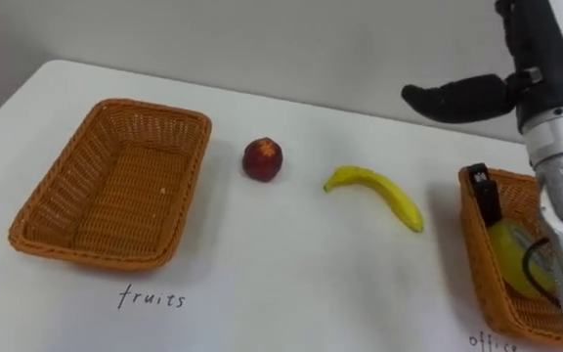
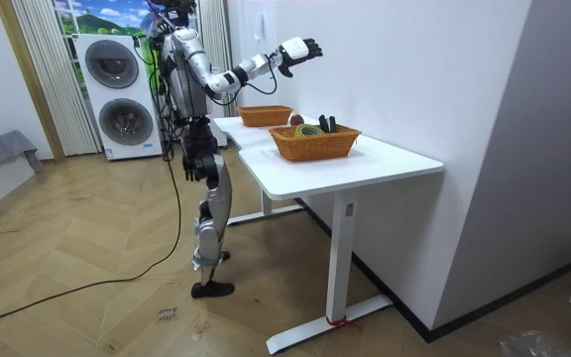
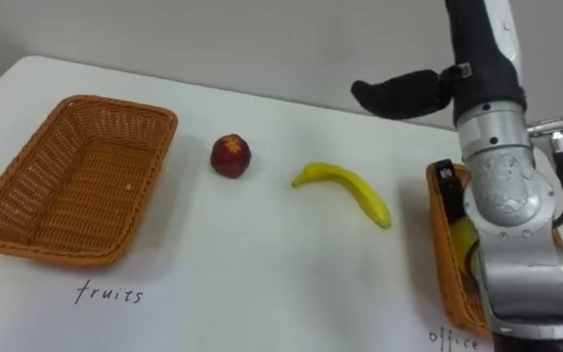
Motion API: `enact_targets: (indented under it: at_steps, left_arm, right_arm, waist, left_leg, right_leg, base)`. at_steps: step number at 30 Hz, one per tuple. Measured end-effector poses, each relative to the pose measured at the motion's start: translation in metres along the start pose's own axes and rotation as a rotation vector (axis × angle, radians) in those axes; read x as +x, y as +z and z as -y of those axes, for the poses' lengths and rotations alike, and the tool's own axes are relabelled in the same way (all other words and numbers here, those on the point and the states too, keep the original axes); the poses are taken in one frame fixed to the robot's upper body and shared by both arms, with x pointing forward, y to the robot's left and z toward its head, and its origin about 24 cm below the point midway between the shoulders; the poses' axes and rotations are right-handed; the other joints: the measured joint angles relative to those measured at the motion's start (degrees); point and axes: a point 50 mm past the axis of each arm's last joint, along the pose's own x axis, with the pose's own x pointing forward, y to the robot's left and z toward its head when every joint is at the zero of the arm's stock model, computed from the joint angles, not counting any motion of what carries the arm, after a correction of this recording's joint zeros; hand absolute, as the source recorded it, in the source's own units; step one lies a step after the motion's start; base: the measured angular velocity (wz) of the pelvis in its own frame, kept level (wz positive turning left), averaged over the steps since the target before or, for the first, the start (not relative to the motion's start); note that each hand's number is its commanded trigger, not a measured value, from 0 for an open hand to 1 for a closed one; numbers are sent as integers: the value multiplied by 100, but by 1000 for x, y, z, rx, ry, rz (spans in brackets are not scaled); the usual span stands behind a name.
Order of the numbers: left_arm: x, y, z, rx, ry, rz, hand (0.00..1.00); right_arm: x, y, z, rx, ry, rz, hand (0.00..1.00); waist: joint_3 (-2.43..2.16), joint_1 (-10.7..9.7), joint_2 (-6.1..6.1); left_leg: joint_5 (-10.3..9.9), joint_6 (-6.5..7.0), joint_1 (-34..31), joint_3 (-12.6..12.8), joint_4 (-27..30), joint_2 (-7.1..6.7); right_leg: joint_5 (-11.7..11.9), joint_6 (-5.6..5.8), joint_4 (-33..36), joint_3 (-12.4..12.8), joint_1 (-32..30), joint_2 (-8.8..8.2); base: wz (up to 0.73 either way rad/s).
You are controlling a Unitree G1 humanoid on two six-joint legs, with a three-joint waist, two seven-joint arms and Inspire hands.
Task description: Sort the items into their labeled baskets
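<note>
Room view first: the robot stands at the white table (image 2: pixel 395 159), its right hand (image 1: pixel 457 99) held above it, dark fingers stretched flat and holding nothing. Its left hand (image 2: pixel 192 162) hangs by the hip, too small to read. A round red fruit (image 1: pixel 262 159) and a yellow banana (image 1: pixel 379 194) lie on the tabletop between the woven wicker basket (image 1: pixel 37 207) and a second wicker basket (image 1: pixel 477 249), which holds a black item (image 1: pixel 484 194) and a yellow one (image 1: pixel 514 256).

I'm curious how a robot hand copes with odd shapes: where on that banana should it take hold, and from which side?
Probably the thick middle of the banana, from straight above. It lies flat on the table, curved, stem end toward the fruits basket, so fingers and thumb can close across its narrow width. The right hand, open above the table, is nearest.
</note>
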Motion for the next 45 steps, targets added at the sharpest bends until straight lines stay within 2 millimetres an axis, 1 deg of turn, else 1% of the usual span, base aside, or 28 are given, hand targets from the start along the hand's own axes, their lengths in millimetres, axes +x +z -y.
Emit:
enact_targets:
  at_steps: [2, 3, 4, 6, 8, 9, 11, 13, 14, 18, 19, 20, 22, 24, 26, 29, 32, 34, 37, 39, 40, 45]
  left_arm:
    - [0, 2, -1, 22, 1, 13, 0]
    - [0, 2, -1, 24, -2, 17, 0]
    - [0, 2, -1, 32, -3, 15, 0]
    - [0, 1, -2, 52, 1, 10, 0]
    - [0, 1, -3, 50, 2, 4, 0]
    - [0, 0, -4, 44, 4, 1, 0]
    - [1, -5, -7, 32, 13, -21, 0]
    - [1, -7, -10, 36, 19, -31, 0]
    - [2, -5, -11, 32, 22, -28, 0]
    - [3, 7, -11, 15, 21, -1, 0]
    - [3, 10, -11, 13, 22, 5, 0]
    - [3, 12, -11, 10, 21, 12, 0]
    - [3, 14, -13, 10, 25, 16, 0]
    - [4, 17, -15, 11, 32, 23, 0]
    - [4, 19, -18, 12, 38, 33, 0]
    - [4, 19, -18, 11, 38, 33, 0]
    - [5, 23, -19, 10, 40, 42, 0]
    - [5, 23, -19, 10, 40, 42, 0]
    - [5, 24, -19, 10, 40, 43, 0]
    - [5, 25, -19, 9, 40, 46, 0]
    - [5, 25, -19, 9, 41, 46, 0]
    - [5, 27, -20, 27, 50, 54, 0]
  right_arm:
    - [2, -3, -4, -5, 34, -13, 0]
    - [2, -3, -4, -6, 42, -13, 0]
    - [2, -3, -8, -20, 59, -14, 0]
    - [2, -7, -15, -47, 101, -30, 0]
    - [2, -12, -21, -88, 152, -61, 0]
    - [1, -13, -22, -93, 161, -65, 0]
    - [1, -15, -22, -101, 182, -79, 0]
    - [1, -17, -23, -121, 181, -90, 0]
    - [2, -20, -21, -143, 179, -100, 0]
    - [2, -34, -18, -204, 183, -159, 0]
    - [2, -39, -18, -211, 190, -180, 0]
    - [1, -43, -18, -224, 200, -195, 0]
    - [0, -49, -16, -255, 230, -216, 0]
    - [0, -53, -14, -286, 257, -234, 0]
    - [-1, -58, -12, -297, 272, -262, 0]
    - [-2, -59, -11, -332, 295, -273, 0]
    - [-3, -65, -10, -364, 322, -302, 0]
    - [-4, -70, -10, -384, 336, -325, 0]
    - [-5, -73, -9, -407, 358, -346, 0]
    - [-6, -78, -8, -411, 373, -374, 0]
    - [-7, -81, -7, -419, 389, -393, 0]
    - [-14, -97, -15, -432, 485, -465, 0]
  waist:
    - [6, 65, -23]
    - [10, 98, -29]
    - [18, 178, -42]
    - [29, 218, -98]
    - [64, 299, -183]
    - [63, 320, -203]
    - [17, 374, -298]
    - [-8, 414, -355]
    - [3, 419, -382]
    - [18, 476, -384]
    - [29, 475, -369]
    - [64, 472, -339]
    - [82, 467, -316]
    - [81, 462, -319]
    - [70, 472, -333]
    - [51, 480, -358]
    - [33, 440, -392]
    - [30, 474, -406]
    - [40, 477, -422]
    - [42, 485, -423]
    - [64, 487, -396]
    - [82, 481, -393]
  left_leg:
    - [-8, 7, 4, -64, 31, -8]
    - [-8, 7, -2, -72, 33, -8]
    - [-12, 2, -3, -95, 33, -9]
    - [-11, -4, -12, -154, 26, -25]
    - [-9, -6, -49, -155, 36, -29]
    - [-9, -6, -75, -154, 44, -29]
    - [-5, -5, -193, -154, 61, -35]
    - [-7, -3, -262, -155, 87, -33]
    - [-20, 9, -318, -161, 159, -31]
    - [-79, 24, -533, -161, 346, -28]
    - [-81, 25, -601, -161, 351, -31]
    - [-84, 29, -620, -159, 344, -32]
    - [-84, 30, -647, -147, 329, -34]
    - [-82, 28, -697, -143, 324, -30]
    - [-81, 28, -697, -142, 294, -28]
    - [-78, 29, -685, -140, 275, -34]
    - [-76, 31, -692, -167, 281, -48]
    - [-75, 32, -684, -167, 269, -53]
    - [-71, 39, -682, -161, 244, -57]
    - [-71, 40, -680, -158, 241, -59]
    - [-70, 41, -682, -158, 241, -60]
    - [-66, 41, -681, -157, 245, -60]
  right_leg:
    - [0, 0, -9, -78, 50, -7]
    - [0, 0, -10, -75, 49, -6]
    - [-1, 1, -13, -75, 48, -2]
    - [-7, 11, -12, -86, 52, -3]
    - [-12, 17, -29, -87, 28, -2]
    - [-12, 17, -31, -86, 9, -2]
    - [-11, 17, -23, -85, -98, -6]
    - [-11, 16, -17, -85, -163, -6]
    - [-10, 16, -18, -87, -186, -5]
    - [-9, 16, -11, -82, -329, -8]
    - [-8, 14, -11, -83, -379, -11]
    - [-3, 14, -10, -83, -397, -12]
    - [-2, 14, -5, -80, -444, -15]
    - [0, 11, -6, -78, -494, -12]
    - [0, 11, -11, -83, -504, -10]
    - [0, 11, -14, -94, -522, -15]
    - [0, 12, -20, -82, -535, -22]
    - [0, 12, -20, -70, -535, -29]
    - [0, 12, -25, -63, -556, -33]
    - [0, 12, -26, -60, -558, -34]
    - [0, 12, -28, -63, -554, -35]
    - [-1, 12, -28, -78, -543, -34]
  base:
    - [16]
    - [5]
    - [0]
    - [6]
    - [3]
    - [0]
    - [0]
    - [3]
    - [7]
    - [2]
    - [0]
    - [0]
    - [-5]
    - [-2]
    - [0]
    - [0]
    - [7]
    - [0]
    - [-1]
    - [0]
    - [0]
    - [0]
